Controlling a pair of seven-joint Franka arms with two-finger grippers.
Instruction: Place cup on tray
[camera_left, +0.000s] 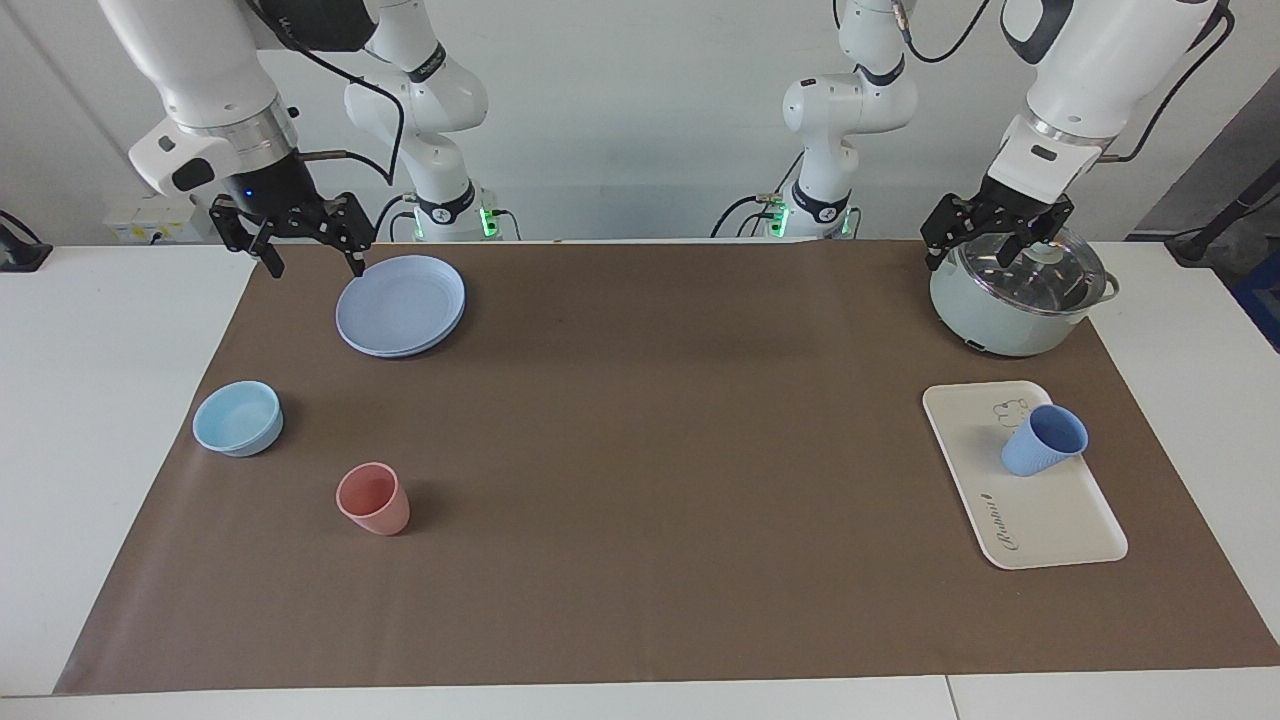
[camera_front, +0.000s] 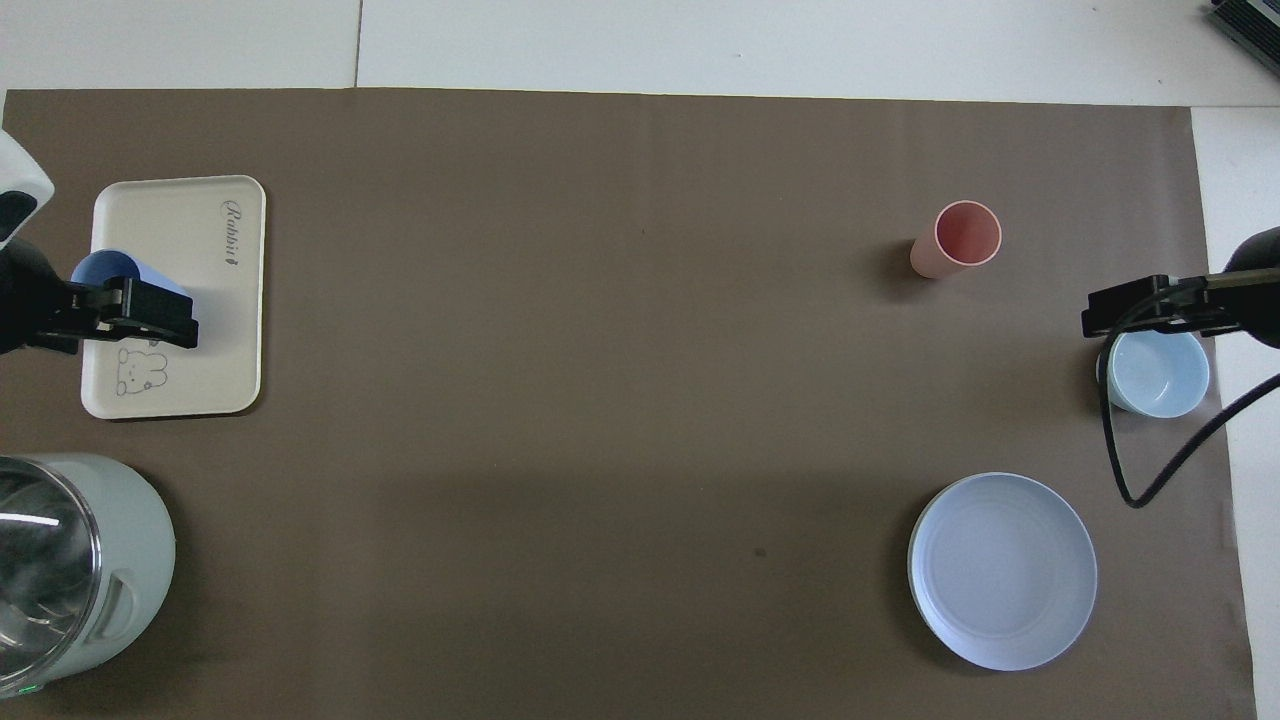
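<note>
Periwinkle-blue plastic, the cup (camera_left: 1043, 441) stands upright on the cream tray (camera_left: 1050, 520), toward the end nearer my bases, just beside the small bear drawing (camera_left: 1008, 409). From the middle of the brown mat (camera_left: 640, 560) in the facing view, that puts cup and tray at about three o'clock, toward my left arm's end of the table. Judged from how things lie, the placing itself is done.

My left gripper (camera_left: 991, 250) hangs high over the tray, at about two o'clock in that same view, jaws spread wide and holding nothing. My right gripper (camera_left: 310, 255) is up in the air over the mat's edge beside the round blue plate (camera_left: 401, 304), near eleven o'clock, equally wide and empty. The light-blue bowl (camera_left: 238, 418) and the pink tumbler (camera_left: 373, 498) sit around eight to nine o'clock, well apart from the tray.

What remains, as I judge it, is a clean retreat. I should keep both sets of fingers wide, keep my left hand high enough to clear the pot's glass lid, and pass nowhere low over the tray, since a light tapered cup tips easily. From overhead my left gripper covers part of the cup, so whether its foot sits quite flat I cannot fully say.
</note>
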